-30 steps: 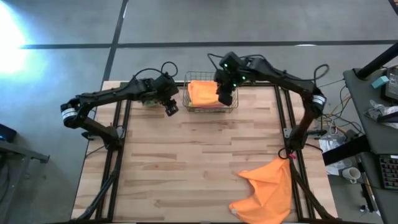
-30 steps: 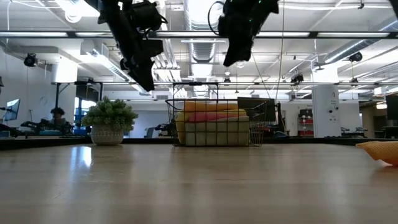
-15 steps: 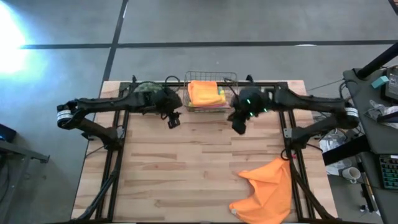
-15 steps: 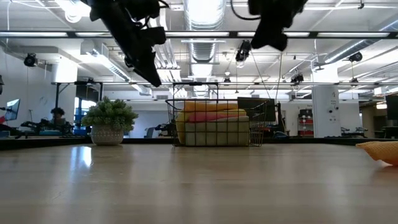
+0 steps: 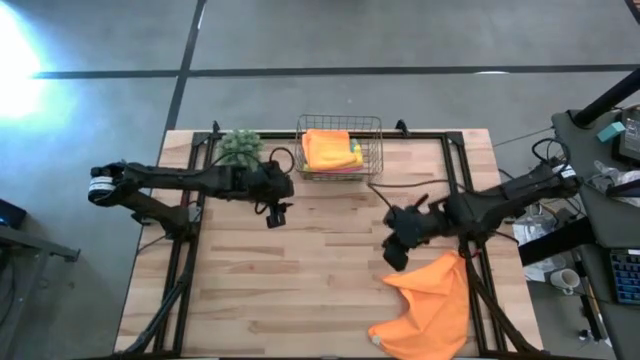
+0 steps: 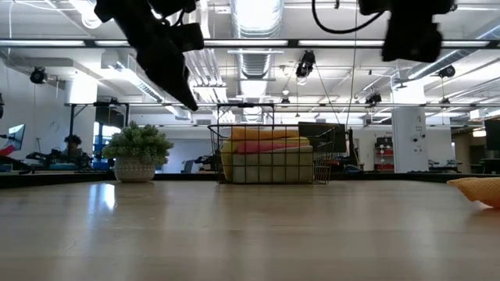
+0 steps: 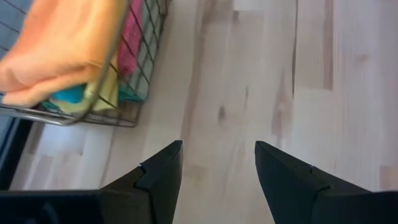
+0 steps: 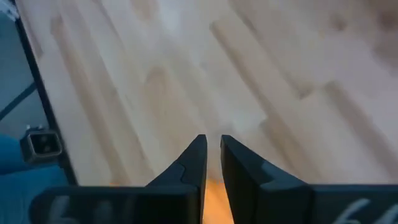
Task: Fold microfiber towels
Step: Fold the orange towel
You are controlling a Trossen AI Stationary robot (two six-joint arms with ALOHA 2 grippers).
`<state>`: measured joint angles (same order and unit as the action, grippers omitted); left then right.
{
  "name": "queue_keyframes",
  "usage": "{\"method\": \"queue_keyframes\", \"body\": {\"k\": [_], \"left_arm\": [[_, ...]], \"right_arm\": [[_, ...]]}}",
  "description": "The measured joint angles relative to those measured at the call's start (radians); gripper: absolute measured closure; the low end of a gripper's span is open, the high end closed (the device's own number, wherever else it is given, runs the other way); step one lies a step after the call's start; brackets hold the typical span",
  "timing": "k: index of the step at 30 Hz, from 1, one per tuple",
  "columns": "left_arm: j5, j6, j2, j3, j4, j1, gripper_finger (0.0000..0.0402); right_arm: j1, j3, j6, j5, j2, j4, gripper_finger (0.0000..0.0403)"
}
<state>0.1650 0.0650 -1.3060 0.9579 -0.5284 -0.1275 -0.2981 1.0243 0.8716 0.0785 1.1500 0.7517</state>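
Fingers [image 8: 198, 163] of right gripper [image 5: 394, 255] nearly shut beside orange towel [image 5: 432, 300].

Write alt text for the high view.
Seen from above, the right gripper, nearly shut and empty, hangs at the edge of a crumpled orange towel on a wooden table. The left gripper waits open near a wire basket of folded towels and a plant.

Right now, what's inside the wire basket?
The wire basket holds folded towels: orange towel on top, pink, yellow and teal edges showing beneath. Anything lower is covered.
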Motion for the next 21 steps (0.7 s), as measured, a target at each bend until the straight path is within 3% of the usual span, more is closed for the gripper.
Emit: {"method": "queue_keyframes", "body": {"k": [8, 21], "left_arm": [[0.0, -0.008, 0.0, -0.027, 0.015, 0.043, 0.0217], [-0.006, -0.044, -0.04, -0.027, 0.261, 0.133, 0.0217]], "right_arm": [[-0.161, -0.057, 0.194, 0.0, 0.003, 0.004, 0.038], [-0.288, -0.151, 0.331, -0.001, 0.007, 0.056, 0.0385]]}}
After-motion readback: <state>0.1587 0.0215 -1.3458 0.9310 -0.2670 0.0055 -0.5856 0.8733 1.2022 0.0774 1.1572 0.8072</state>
